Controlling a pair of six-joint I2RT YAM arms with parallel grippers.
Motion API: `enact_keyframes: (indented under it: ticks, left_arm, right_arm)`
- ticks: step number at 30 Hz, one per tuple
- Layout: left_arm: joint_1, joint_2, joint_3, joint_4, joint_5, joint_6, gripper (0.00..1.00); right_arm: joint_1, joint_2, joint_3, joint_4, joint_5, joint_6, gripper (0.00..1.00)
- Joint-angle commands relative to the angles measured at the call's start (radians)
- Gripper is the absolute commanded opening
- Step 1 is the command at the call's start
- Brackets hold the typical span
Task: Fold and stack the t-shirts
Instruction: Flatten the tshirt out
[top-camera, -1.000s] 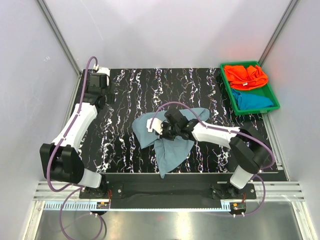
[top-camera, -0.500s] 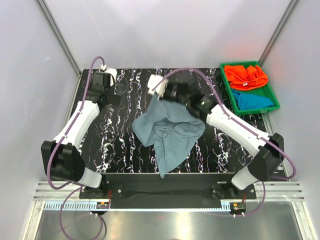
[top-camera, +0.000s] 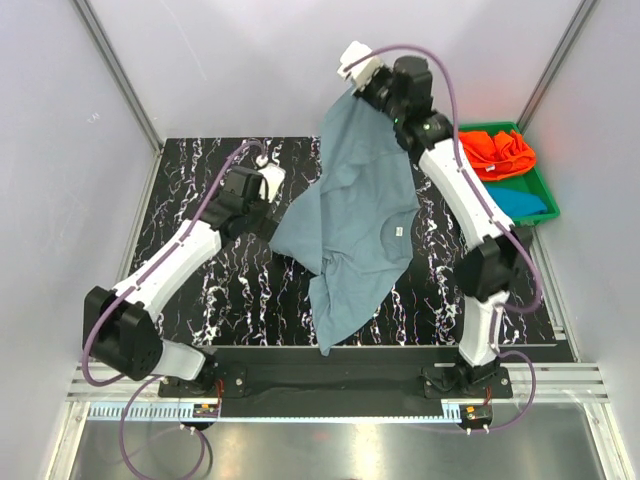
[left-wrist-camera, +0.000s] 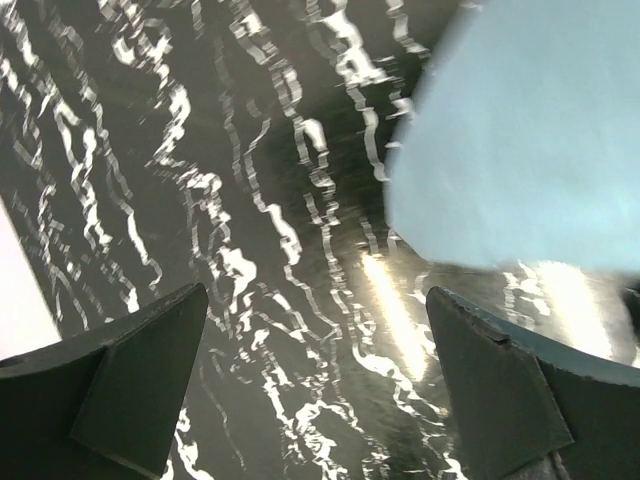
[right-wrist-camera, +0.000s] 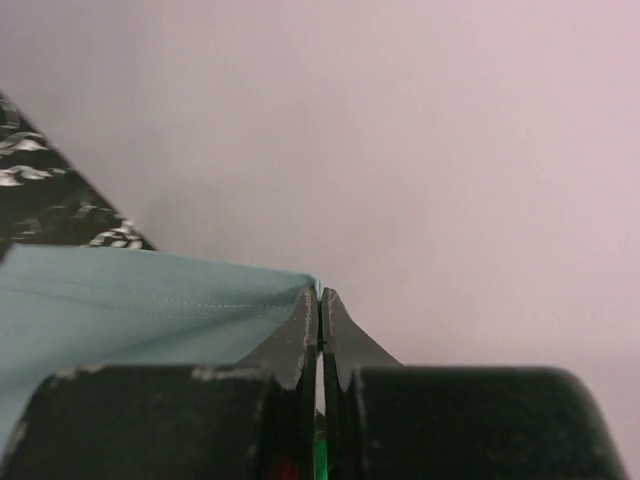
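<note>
The grey-blue t-shirt (top-camera: 360, 215) hangs from my right gripper (top-camera: 357, 93), which is raised high at the back and shut on the shirt's edge (right-wrist-camera: 200, 300). The shirt's lower part drapes onto the table, and a small white label (top-camera: 397, 231) shows on it. My left gripper (top-camera: 272, 192) is open and empty just left of the hanging cloth; the shirt (left-wrist-camera: 530, 140) fills the upper right of the left wrist view. The orange t-shirt (top-camera: 490, 152) and the teal-blue t-shirt (top-camera: 510, 202) lie in the green tray.
The green tray (top-camera: 455, 180) stands at the back right corner of the black marbled table (top-camera: 230, 290). Grey walls close in the back and both sides.
My right gripper has lifted the grey-blue shirt from the table up and toward the back, spreading it out. My left arm has swung right toward the shirt's left edge.
</note>
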Motion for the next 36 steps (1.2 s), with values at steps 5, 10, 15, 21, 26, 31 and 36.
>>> enact_keyframes:
  ticks: [5,10,15,21,26,31,36]
  left_arm:
    - [-0.187,-0.006,0.033,0.013,0.02,0.044,0.95]
    - [-0.307,0.158,0.1,-0.008,0.019,0.045,0.95]
    - [-0.351,0.36,0.267,-0.032,-0.03,-0.013,0.96]
    - [-0.354,0.577,0.479,-0.058,-0.106,-0.028,0.95]
    - [-0.354,0.69,0.578,-0.067,-0.141,-0.015,0.91]
    - [-0.354,0.75,0.634,-0.072,-0.123,-0.019,0.85]
    - [-0.358,0.753,0.639,-0.087,-0.095,-0.039,0.82]
  right_arm:
    - [-0.098,0.284,0.457,-0.076,0.019,-0.007,0.0]
    - [-0.104,0.283,0.433,-0.029,0.033,0.026,0.0]
    - [-0.104,0.18,0.211,0.06,0.025,0.077,0.0]
    - [-0.111,0.114,0.16,0.079,0.016,0.141,0.0]
    - [-0.118,0.07,0.113,0.112,0.005,0.151,0.0]
    - [-0.124,0.048,0.093,0.122,-0.001,0.164,0.0]
    - [-0.127,0.036,0.07,0.131,0.002,0.166,0.0]
